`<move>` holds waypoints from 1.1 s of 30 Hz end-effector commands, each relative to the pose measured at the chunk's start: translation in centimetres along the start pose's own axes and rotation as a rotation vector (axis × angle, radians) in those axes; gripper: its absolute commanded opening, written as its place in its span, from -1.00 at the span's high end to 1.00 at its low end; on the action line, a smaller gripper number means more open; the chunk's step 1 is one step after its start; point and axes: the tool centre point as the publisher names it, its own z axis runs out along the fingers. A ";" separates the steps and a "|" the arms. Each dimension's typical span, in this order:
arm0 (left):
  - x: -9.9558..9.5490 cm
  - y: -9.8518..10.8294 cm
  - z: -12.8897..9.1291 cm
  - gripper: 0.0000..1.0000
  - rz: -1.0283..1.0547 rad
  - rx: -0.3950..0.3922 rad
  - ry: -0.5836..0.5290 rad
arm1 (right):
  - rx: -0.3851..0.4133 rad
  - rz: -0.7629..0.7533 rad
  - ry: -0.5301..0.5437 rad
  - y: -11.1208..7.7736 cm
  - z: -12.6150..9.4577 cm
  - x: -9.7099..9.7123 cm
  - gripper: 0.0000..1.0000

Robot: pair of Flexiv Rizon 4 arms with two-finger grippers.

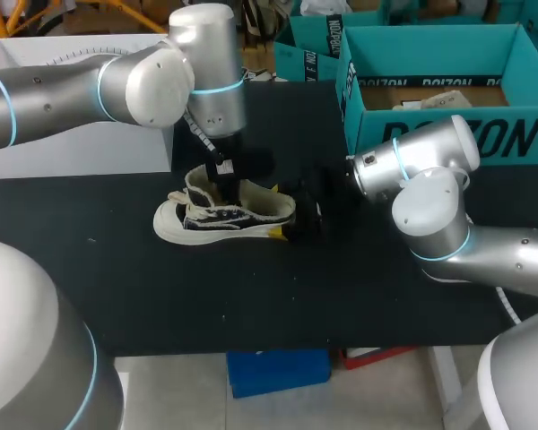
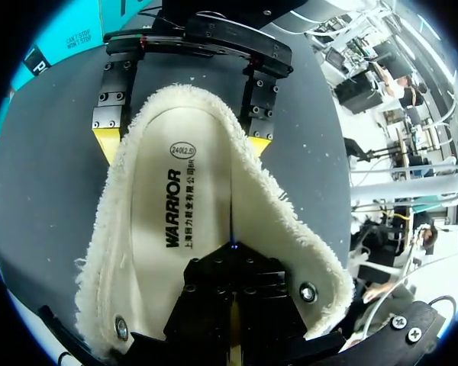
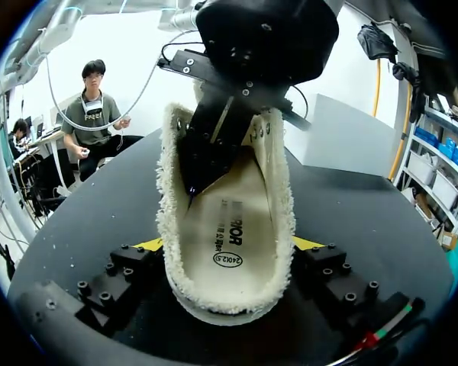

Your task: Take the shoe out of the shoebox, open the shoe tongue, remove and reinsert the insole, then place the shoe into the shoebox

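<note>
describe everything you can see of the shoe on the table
The shoe is a low cream sneaker with dark side markings, a fuzzy fleece lining and a printed insole. It sits upright on the black table, outside the teal shoebox. The right gripper clamps its heel; the left gripper is down inside its opening, shut.

A black table [image 1: 251, 296] bears a shoe [image 1: 224, 219] on its sole and a teal shoebox [image 1: 520, 134].

you've got a black table [image 1: 251, 296] under everything, with a big white box [image 1: 81, 148] sitting at the far left. there's also an open teal box [image 1: 307, 45] at the far edge, right of the middle.
</note>
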 end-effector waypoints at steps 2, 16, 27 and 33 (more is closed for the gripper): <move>-0.1 0.1 0.9 1.00 -0.007 0.000 -0.002 | 0.001 0.001 -0.001 -0.1 0.1 -0.1 1.00; -0.1 -0.6 1.7 0.08 -0.013 -0.050 -0.099 | 0.001 0.001 -0.001 -0.1 0.1 -0.1 1.00; -1.6 1.0 3.9 0.27 -0.079 -0.108 -0.241 | 0.001 0.001 -0.001 -0.1 0.1 -0.1 1.00; -2.2 2.4 4.5 0.35 -0.079 -0.117 -0.280 | 0.001 0.001 -0.001 -0.1 0.1 -0.1 1.00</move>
